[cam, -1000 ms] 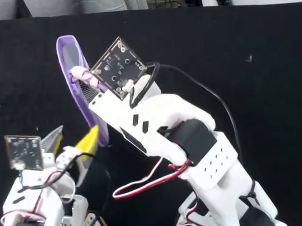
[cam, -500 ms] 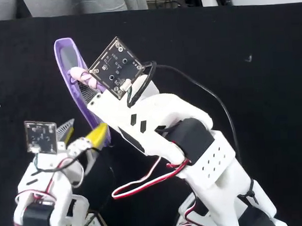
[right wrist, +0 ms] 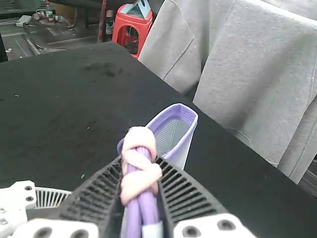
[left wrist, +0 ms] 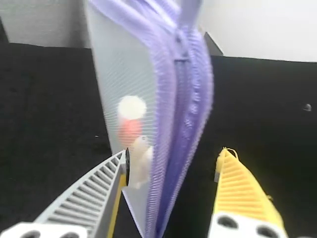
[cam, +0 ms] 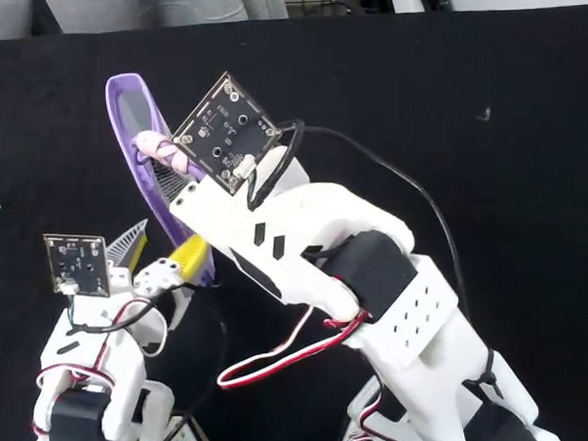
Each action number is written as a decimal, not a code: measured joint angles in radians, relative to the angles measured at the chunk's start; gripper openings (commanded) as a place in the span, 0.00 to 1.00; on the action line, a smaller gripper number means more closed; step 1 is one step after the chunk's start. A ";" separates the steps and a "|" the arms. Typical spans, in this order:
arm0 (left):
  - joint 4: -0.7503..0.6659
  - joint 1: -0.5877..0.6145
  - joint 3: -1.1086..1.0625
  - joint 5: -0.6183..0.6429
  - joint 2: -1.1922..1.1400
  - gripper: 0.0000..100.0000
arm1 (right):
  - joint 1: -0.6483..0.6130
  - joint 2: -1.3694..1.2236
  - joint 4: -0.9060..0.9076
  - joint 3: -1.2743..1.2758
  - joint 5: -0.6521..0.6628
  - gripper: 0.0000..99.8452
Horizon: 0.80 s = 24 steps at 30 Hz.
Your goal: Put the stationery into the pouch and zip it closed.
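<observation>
- High view: purple pouch [cam: 133, 110] is held up on edge and slanted over the black table [cam: 487, 173]. The right gripper [cam: 169, 158] is clamped on the zip edge at the pink pull [cam: 159, 146]. The left gripper [cam: 168, 247] is at the pouch's lower end with its fingers apart, one on each side.
- High view, room: open table to the right and at the far side. The right arm's body crowds the middle, so the left arm looks tight on that side.
- Left wrist view: pouch hangs between the grey finger [left wrist: 89, 193] and the yellow finger [left wrist: 237, 188]. Grey is touching or just beside the mesh wall, cannot tell which; yellow is apart from it. White and red stationery [left wrist: 131, 116] shows through the mesh, inside the pouch.
- Handling, my guess: light, soft and floppy, and the mesh will buckle if pushed. Best pinch the stiffer zip band at the end, opposite the pull, so the slider has tension to run against.
- Right wrist view: black fingers are shut tight on the pull and zip band, and the pouch end sticks out past them. The table's far edge is near beyond it. Cannot tell how far the zip is closed.
</observation>
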State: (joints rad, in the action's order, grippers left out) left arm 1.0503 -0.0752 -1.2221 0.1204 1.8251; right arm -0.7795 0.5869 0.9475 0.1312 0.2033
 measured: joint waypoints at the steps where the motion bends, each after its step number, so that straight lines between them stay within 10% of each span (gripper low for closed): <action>1: 0.000 -0.009 0.000 0.000 0.000 0.29 | 0.000 0.000 0.000 0.000 0.000 0.01; 24: -0.285 -0.014 -0.123 -0.028 -0.011 0.29 | -0.071 0.000 0.031 0.000 0.000 0.01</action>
State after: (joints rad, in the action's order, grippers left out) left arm 0.7649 -0.0890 -1.3449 0.0928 1.8144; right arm -0.8500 0.5869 0.9782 0.1312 0.2033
